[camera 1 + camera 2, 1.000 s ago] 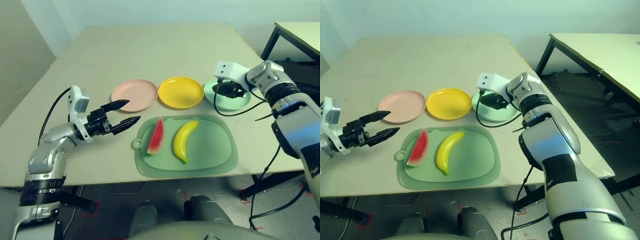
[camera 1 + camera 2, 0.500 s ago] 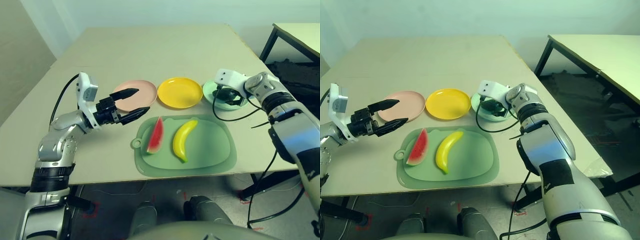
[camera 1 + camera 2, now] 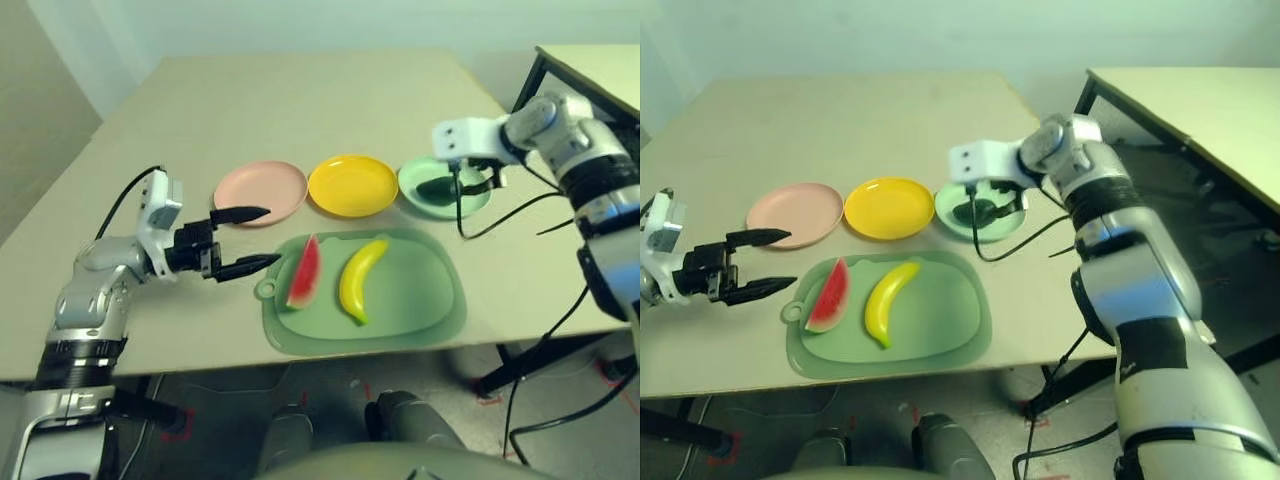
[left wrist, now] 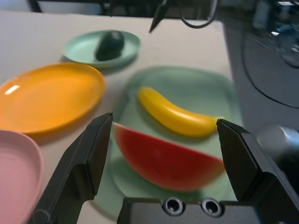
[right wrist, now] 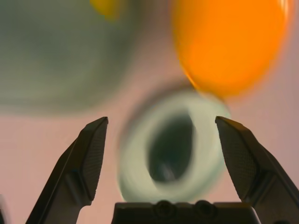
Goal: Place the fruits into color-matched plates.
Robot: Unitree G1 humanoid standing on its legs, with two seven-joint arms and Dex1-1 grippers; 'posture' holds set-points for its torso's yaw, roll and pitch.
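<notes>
Right end effector (image 5: pixel 163 154) has lifted, fingers apart, above blurred avocado (image 5: pixel 170 148); left end effector (image 3: pixel 258 240) spread

Yellow plate (image 4: pixel 46 98) glossy plastic; watermelon wedge (image 4: pixel 166 161), banana (image 4: pixel 175 114) smooth, shiny; table (image 3: pixel 300 110) matt.

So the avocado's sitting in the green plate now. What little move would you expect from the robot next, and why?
Probably the right gripper moving over to the banana. Its jaws stand open not far from the green mat, where the wedge and the banana lie, and the banana is the nearer. The yellow plate waits close behind. The avocado already rests in the mint plate.
</notes>
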